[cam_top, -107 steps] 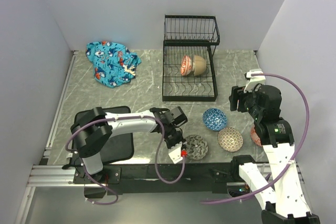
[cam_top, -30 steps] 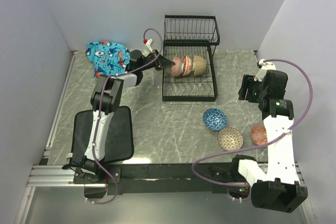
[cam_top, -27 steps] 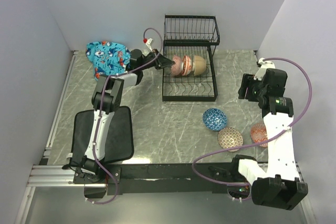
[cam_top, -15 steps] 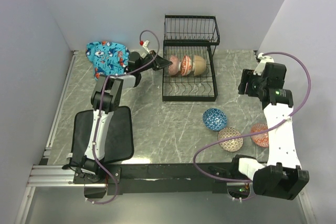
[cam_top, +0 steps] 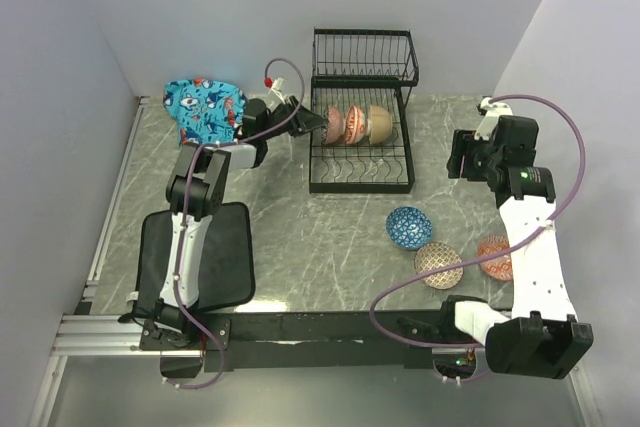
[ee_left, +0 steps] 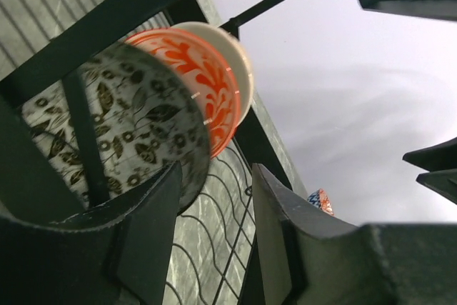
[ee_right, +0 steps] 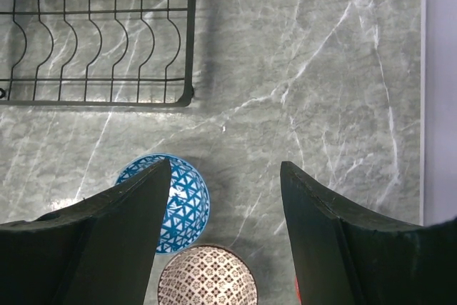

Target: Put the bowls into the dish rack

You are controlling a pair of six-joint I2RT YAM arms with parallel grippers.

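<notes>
The black wire dish rack point(cam_top: 360, 152) stands at the back centre. Three bowls stand on edge in its lower tier: black-and-white patterned point(cam_top: 331, 124), red-orange floral point(cam_top: 352, 124) and cream-white point(cam_top: 378, 121). My left gripper point(cam_top: 311, 121) is at the rack's left side. In the left wrist view it point(ee_left: 214, 198) is open, with one finger beside the black-and-white bowl's point(ee_left: 136, 133) rim. The blue bowl point(cam_top: 408, 227), brown dotted bowl point(cam_top: 438, 264) and salmon-orange bowl point(cam_top: 496, 256) lie on the table at the right. My right gripper point(ee_right: 225, 176) is open and empty, high over the table, behind and to the right of the blue bowl point(ee_right: 175, 201).
A blue patterned cloth point(cam_top: 213, 117) lies at the back left. A black mat point(cam_top: 200, 257) lies at the front left under the left arm. Grey walls close in both sides. The rack's upper basket point(cam_top: 363, 55) hangs over its back half.
My left arm carried the black-and-white bowl from the table front to the rack, then drew back slightly left. My right arm moved farther back.
</notes>
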